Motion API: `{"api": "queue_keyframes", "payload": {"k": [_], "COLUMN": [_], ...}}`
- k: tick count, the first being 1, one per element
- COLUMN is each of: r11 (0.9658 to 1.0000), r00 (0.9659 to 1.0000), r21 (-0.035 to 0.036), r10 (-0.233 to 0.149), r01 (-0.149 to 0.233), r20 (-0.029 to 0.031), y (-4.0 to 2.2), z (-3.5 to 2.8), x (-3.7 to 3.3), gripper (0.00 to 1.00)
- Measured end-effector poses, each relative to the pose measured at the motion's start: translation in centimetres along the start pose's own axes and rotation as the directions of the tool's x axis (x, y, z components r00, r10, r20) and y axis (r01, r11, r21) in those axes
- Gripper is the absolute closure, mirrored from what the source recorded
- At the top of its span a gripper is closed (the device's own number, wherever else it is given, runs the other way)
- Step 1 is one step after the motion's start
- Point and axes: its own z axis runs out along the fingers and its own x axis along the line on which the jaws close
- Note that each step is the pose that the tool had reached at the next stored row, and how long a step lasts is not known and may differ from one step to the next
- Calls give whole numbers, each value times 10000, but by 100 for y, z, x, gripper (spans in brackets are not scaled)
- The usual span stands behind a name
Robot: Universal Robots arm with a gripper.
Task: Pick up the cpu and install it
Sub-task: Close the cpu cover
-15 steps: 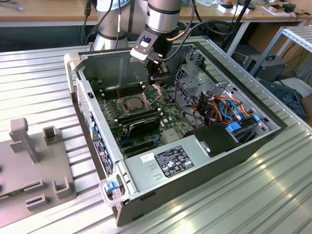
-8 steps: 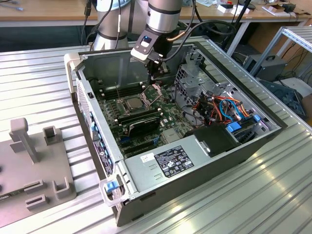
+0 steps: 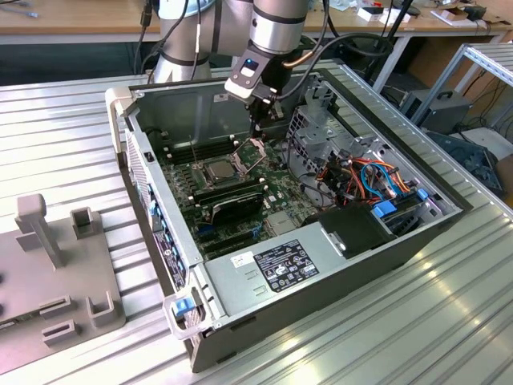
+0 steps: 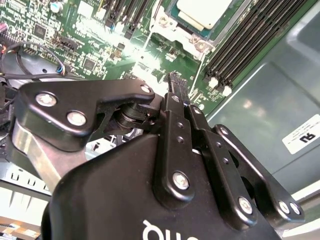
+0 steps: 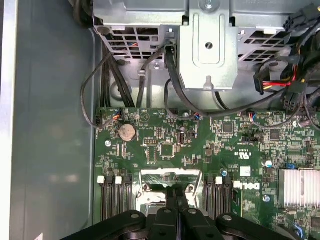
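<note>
bright, even overhead light in the exterior view. the ribbed table shines in pale streaks at 4 o'clock from the computer case, whose inner wall at 11 o'clock is mildly shaded. in the second wrist view a blown-out white glare sits on the motherboard, and the gripper body near the lens looks soft, its screws glinting. in the first wrist view the cables lie in even light.

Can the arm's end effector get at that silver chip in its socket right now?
Probably yes: the cpu lies uncovered, the hinged plate over its socket stands open, and the end effector hangs close beside it with only the open plate between.
</note>
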Motion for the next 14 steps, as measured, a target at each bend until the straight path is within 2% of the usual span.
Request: {"api": "queue_keyframes", "payload": {"k": [14], "r11": [10000], "r00": [10000], "r21": [0], "r10": [0], "r01": [0], "r20": [0], "y": [21], "z": [1], "x": [0], "gripper": [89]}}
